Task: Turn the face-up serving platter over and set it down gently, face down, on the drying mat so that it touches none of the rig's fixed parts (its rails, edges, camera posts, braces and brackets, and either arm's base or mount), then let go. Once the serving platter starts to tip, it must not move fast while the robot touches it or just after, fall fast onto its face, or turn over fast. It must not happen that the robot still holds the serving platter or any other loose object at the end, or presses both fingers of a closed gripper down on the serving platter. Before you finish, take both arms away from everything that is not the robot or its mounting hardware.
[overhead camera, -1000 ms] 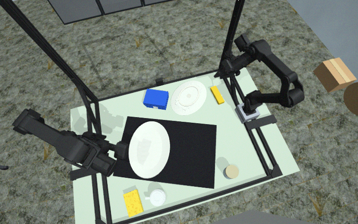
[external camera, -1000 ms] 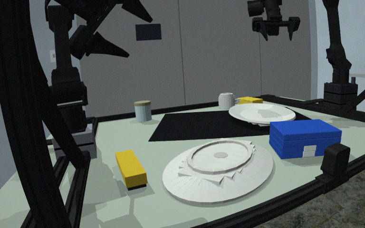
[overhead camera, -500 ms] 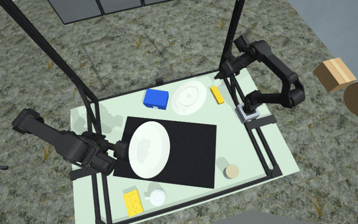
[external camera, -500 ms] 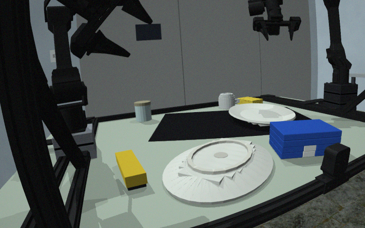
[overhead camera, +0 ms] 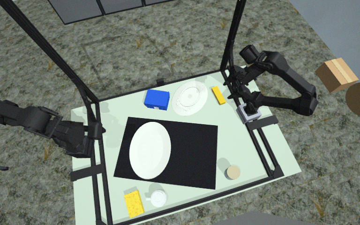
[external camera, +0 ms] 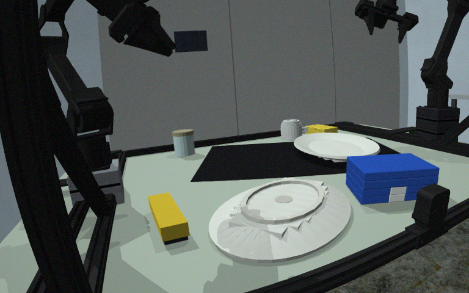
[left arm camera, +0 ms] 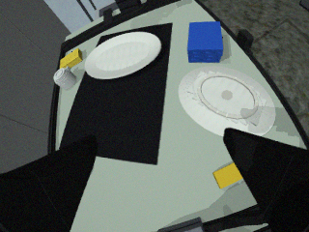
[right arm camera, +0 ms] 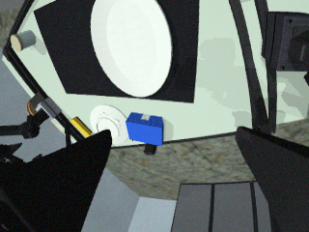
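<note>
The white oval serving platter lies face up on the left part of the black drying mat. It also shows in the exterior view, in the left wrist view and in the right wrist view. My left gripper is open and empty, high above the table's side by the yellow block; its fingers frame the left wrist view. My right gripper is open and empty, high above the opposite side, near the rail beside the platter.
An oval white plate lies face down beyond the mat, between a blue box and a yellow block. A yellow sponge and a white mug sit at the front edge. A tan-lidded jar stands by the mat's right corner. Black rails and posts ring the table.
</note>
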### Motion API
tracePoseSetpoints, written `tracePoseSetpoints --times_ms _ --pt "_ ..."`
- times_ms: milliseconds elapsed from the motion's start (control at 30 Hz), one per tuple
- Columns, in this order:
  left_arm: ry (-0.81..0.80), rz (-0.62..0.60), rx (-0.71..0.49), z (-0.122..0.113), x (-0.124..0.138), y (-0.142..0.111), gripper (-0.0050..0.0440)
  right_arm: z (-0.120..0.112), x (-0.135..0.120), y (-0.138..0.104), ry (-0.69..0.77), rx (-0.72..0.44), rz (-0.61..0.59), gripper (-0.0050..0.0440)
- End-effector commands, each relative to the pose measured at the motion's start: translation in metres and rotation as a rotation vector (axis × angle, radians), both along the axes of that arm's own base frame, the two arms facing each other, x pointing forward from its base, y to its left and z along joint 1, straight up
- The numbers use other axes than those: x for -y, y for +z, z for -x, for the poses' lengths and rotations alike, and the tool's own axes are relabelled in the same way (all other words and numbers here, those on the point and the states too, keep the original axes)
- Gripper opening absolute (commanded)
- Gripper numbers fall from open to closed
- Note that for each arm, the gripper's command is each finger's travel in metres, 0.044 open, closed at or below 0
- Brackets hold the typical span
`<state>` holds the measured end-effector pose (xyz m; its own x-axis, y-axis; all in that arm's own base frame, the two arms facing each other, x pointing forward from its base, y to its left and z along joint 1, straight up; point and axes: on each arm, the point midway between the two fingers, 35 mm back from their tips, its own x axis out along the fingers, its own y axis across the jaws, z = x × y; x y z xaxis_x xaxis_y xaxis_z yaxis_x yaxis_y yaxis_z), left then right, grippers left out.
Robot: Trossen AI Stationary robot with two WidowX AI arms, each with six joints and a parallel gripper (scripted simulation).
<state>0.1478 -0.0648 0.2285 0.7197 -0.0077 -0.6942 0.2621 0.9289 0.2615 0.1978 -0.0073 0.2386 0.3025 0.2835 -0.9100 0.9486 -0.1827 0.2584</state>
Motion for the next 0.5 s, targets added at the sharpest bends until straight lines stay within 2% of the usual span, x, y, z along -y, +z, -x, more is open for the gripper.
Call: tracePoseSetpoints --times_ms 0,400,467 --pt "0.183 0.208 -0.031 0.006 -0.020 0.005 0.0440 0.026 -0.008 0.002 0.009 0.047 0.070 0.0440" --pt "0.644 0.747 -0.022 0.029 -0.050 0.013 0.0440 0.070 -0.015 -0.001 0.024 0.180 0.191 0.0440" --pt "0.644 0.747 -0.022 0.029 -0.050 0.013 0.0440 0.070 -0.015 -0.001 0.024 0.180 0.191 0.0440"
